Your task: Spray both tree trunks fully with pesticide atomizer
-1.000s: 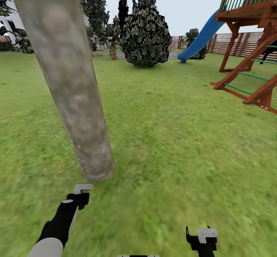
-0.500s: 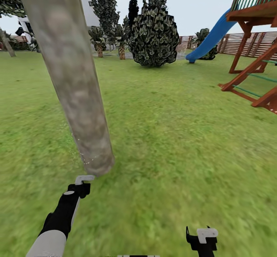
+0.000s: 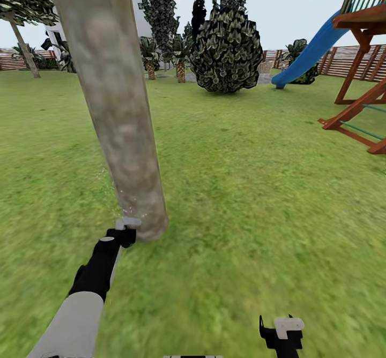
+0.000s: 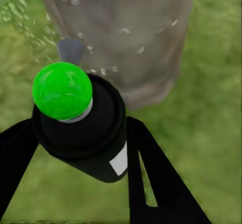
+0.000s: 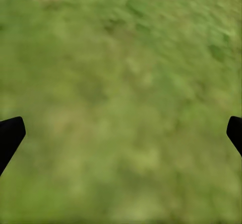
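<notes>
The lawn [image 3: 257, 197] takes up most of the head view, blurry green grass running back to a brown fence [image 3: 16, 58] at the far left and right edges. Next biggest is the trunk [image 3: 115, 106], a fat mottled grey-beige column leaning from the top left of the frame down to the lower left-centre, where it meets the grass. A round dark bush [image 3: 228, 52] sits top centre, and a wooden play frame [image 3: 364, 79] with a blue slide [image 3: 311, 52] is in the upper right. A second tree [image 3: 24, 9] with a thin trunk stands far off at the upper left. The left arm [image 3: 91, 288] comes up from the bottom left, and the left gripper [image 3: 127, 228] is right at the base of the trunk. In the left wrist view its black fingers [image 4: 151, 183] are clamped on the atomizer [image 4: 85, 128], a dark bottle with a green cap, pointed at the trunk just beyond it. White specks [image 4: 123, 31] dot the bark there. The right gripper [image 3: 284, 332] is at the bottom right of the head view, spread wide over bare grass in its wrist view.
</notes>
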